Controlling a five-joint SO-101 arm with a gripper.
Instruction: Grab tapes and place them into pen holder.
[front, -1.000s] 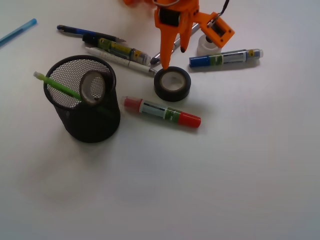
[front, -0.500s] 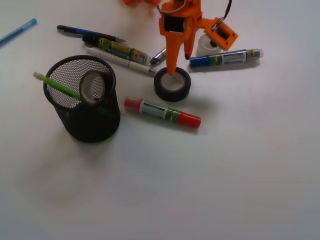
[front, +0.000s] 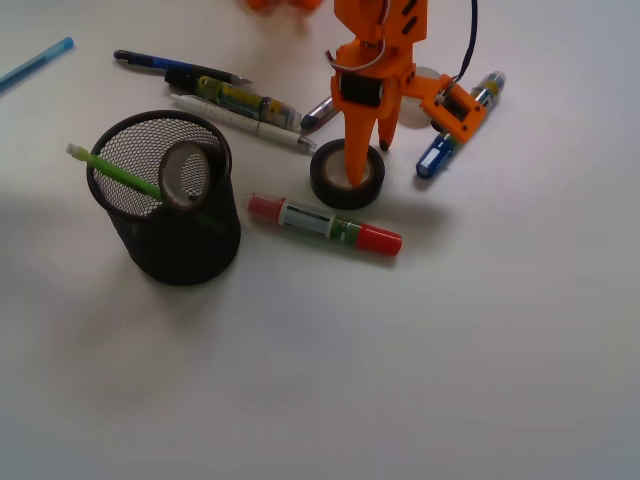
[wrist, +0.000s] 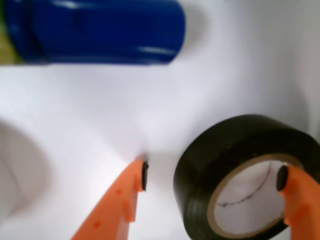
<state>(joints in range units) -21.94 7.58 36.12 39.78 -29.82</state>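
The black tape (front: 347, 176) with a pale core lies flat on the white table, right of the pen holder (front: 166, 200). My orange gripper (front: 369, 162) stands open over it. In the wrist view one finger (wrist: 292, 192) is inside the core of the black tape (wrist: 235, 165), and the other finger (wrist: 127, 192) is outside its wall, apart from it. A grey-brown-faced tape (front: 186, 174) leans inside the black mesh pen holder beside a green pen (front: 112, 169). A whitish tape (front: 432, 73) shows only as a sliver behind the gripper.
A red marker (front: 324, 223) lies just in front of the black tape. A blue marker (front: 457, 126) lies tilted under the gripper's right side, also seen as a blue marker (wrist: 95, 30) close ahead. Several pens (front: 230, 103) lie behind the holder. A blue pen (front: 35, 62) is at far left.
The gripper has come down and forward, and one finger has gone from the roll's far edge into the black tape's core. The blue marker has swung from lying sideways to a steep tilt.
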